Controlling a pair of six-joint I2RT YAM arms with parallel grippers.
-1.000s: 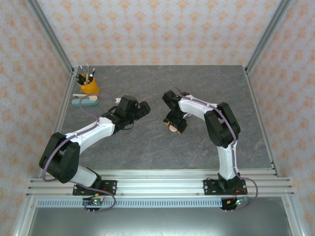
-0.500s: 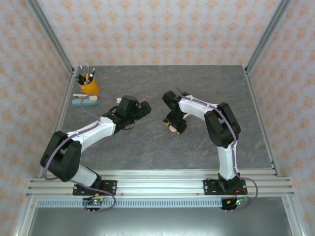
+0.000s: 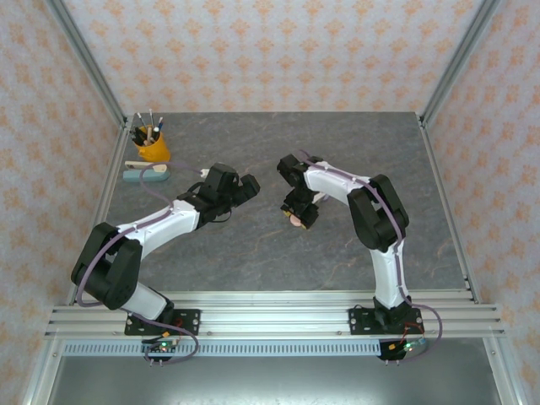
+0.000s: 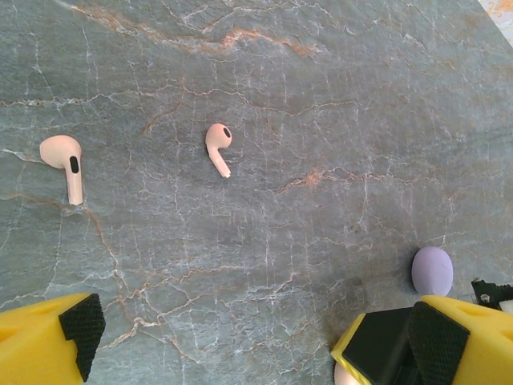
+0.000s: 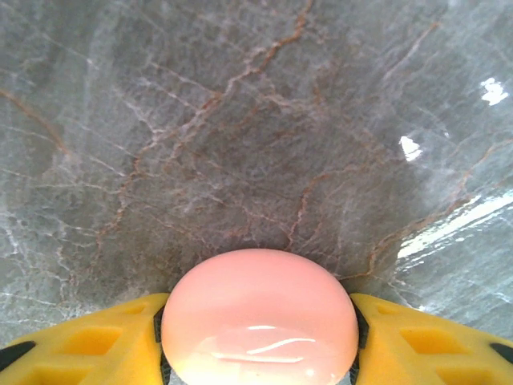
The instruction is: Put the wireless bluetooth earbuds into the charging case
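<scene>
Grey marbled desk [image 3: 253, 253]: no earbud is cased yet.
A pink charging case [image 5: 260, 321], seemingly shut, is gripped by the right claw [image 3: 299, 211]; the left claw [image 4: 240, 345] is spread wide over two loose pink earbuds [image 4: 218, 147], both left to be inserted, resolved from its wrist but too small from above.

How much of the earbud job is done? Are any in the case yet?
Nothing looks done yet. In hand: the right gripper is shut on the pink case, which looks closed. Left to do: two pink earbuds, the left earbud and the middle earbud, lie loose on the table below the open left gripper. Both need picking up and putting in.
</scene>
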